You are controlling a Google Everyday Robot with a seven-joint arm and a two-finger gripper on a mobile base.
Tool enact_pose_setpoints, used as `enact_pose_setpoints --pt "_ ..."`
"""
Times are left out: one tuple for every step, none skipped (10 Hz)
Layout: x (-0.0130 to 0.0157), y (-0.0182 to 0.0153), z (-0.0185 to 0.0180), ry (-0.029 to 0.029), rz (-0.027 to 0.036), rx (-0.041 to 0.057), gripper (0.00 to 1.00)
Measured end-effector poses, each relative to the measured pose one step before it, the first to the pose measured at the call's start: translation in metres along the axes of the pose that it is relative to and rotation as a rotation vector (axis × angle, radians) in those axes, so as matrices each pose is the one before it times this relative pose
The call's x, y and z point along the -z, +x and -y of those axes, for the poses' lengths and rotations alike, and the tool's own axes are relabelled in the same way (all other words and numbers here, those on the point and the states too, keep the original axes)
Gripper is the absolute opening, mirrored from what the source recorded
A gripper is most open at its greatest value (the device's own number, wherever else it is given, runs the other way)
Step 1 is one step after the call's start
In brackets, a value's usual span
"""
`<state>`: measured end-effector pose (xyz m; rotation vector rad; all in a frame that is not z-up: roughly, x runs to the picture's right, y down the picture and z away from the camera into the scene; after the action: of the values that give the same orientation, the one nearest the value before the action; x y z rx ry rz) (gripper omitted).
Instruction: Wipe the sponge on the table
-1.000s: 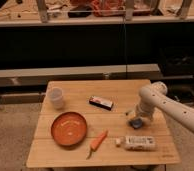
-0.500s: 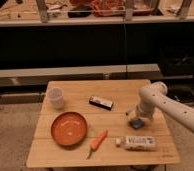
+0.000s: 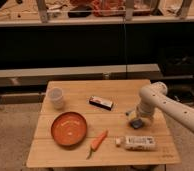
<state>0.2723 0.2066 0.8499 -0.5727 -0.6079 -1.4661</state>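
- Reaching down at the right of the table [image 3: 115, 90], the gripper [image 3: 136, 118] is set over the sponge [image 3: 135, 124].
- Whether the sponge is gripped cannot be told.

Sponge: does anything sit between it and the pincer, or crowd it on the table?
Nothing visible does. The pincer is right down at the sponge on the right side of the table. The white package lies just nearer the camera, apart; a sweep that way could hit it.
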Motion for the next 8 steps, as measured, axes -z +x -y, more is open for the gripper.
enact_pose_setpoints --pt "0.00006 -0.00012 -0.00098 -0.00076 0.00102 -0.00172 0.8" --pt "-0.00001 -0.00026 -0.00061 -0.00086 0.00159 -0.00092 0.8" --pt "-0.00026 -0.00041 -0.00082 -0.00107 0.0022 -0.00106 0.8" --pt "-0.00086 -0.00067 -0.00051 -0.0006 0.00279 0.00024 0.8" --pt "0.00023 -0.00005 -0.00032 0.00007 0.00059 0.00022 0.8" --pt "-0.00037 -0.0005 -0.00068 -0.00111 0.00257 0.00046 0.8" --pt "-0.00019 -0.00033 -0.00059 -0.00118 0.00153 -0.00041 0.8" --pt "-0.0006 -0.00053 -0.00064 -0.00096 0.00228 -0.00078 0.8"
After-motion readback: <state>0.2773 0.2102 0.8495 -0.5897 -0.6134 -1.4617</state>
